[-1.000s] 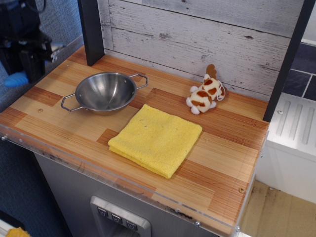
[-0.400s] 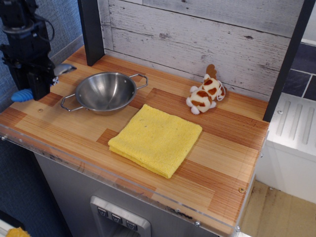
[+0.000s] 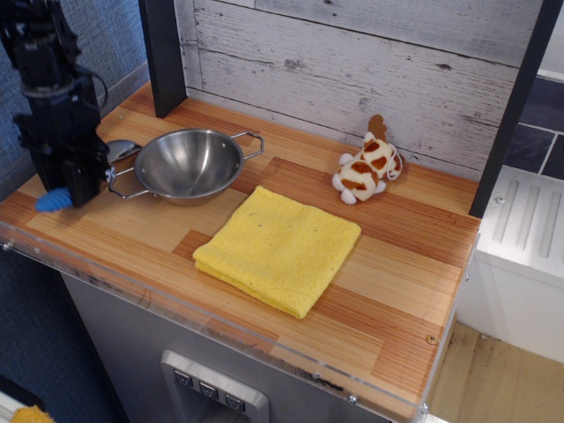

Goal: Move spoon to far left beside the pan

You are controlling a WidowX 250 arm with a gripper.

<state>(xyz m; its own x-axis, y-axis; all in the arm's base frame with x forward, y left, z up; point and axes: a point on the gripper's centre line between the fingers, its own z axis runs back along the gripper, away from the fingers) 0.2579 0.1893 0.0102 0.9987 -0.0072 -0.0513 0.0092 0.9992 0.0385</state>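
The steel pan with two wire loop handles sits at the left of the wooden counter. My black gripper stands just left of the pan, low over the counter, and is shut on the spoon. The spoon's blue handle end sticks out to the left below the gripper, and its silver bowl sticks out to the right, close to the pan's left handle. The middle of the spoon is hidden by the fingers.
A folded yellow cloth lies in front of the pan at the counter's middle. A small brown-and-white plush toy sits by the grey plank back wall. A dark post stands behind the pan.
My gripper has come down and to the right with the spoon, from above the counter's left edge to a spot right beside the pan's left handle.
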